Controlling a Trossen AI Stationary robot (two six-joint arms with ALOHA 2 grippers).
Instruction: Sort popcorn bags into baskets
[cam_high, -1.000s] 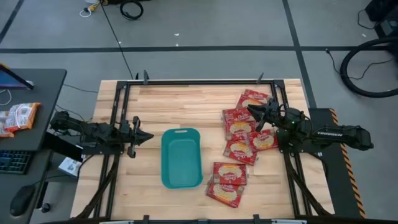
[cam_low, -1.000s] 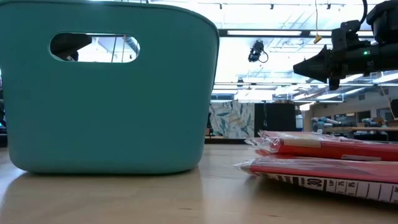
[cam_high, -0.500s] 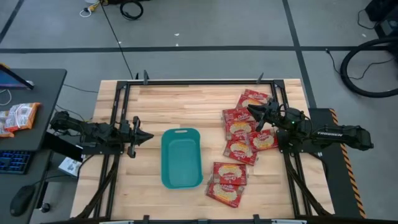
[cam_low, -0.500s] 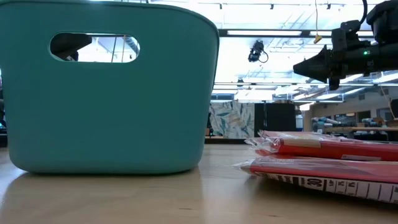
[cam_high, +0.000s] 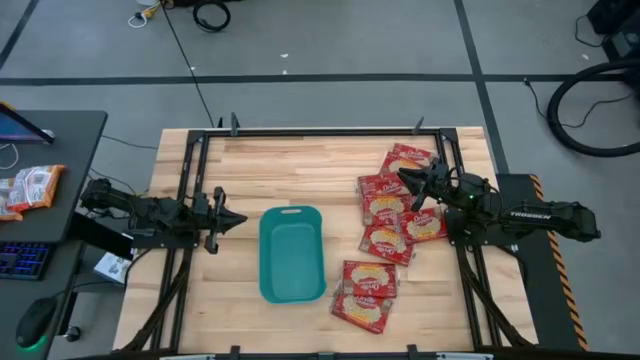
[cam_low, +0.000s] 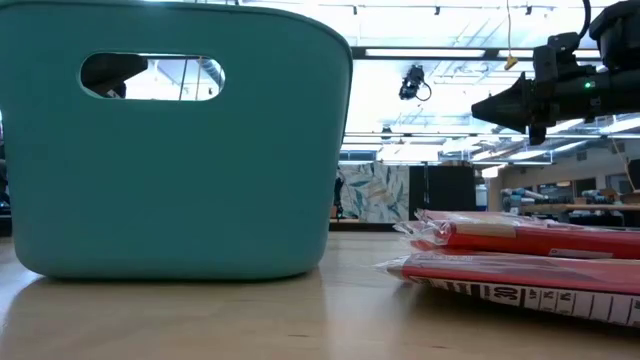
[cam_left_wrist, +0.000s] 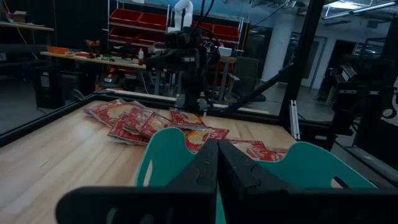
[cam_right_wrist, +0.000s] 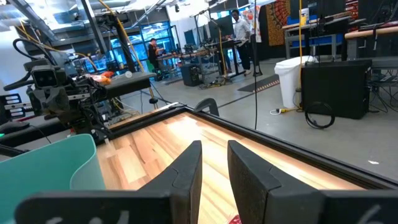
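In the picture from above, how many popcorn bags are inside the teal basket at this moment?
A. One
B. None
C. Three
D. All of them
B. The high view shows the basket with only its bare teal floor inside, while the popcorn bags all lie on the table to its right, near the right end effector.

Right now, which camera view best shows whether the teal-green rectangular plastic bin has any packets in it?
The high view: it looks straight into the teal-green rectangular plastic bin, and its floor is bare. The low view shows only the outer wall with the handle slot. The left wrist view catches the rim, the right wrist view one corner.
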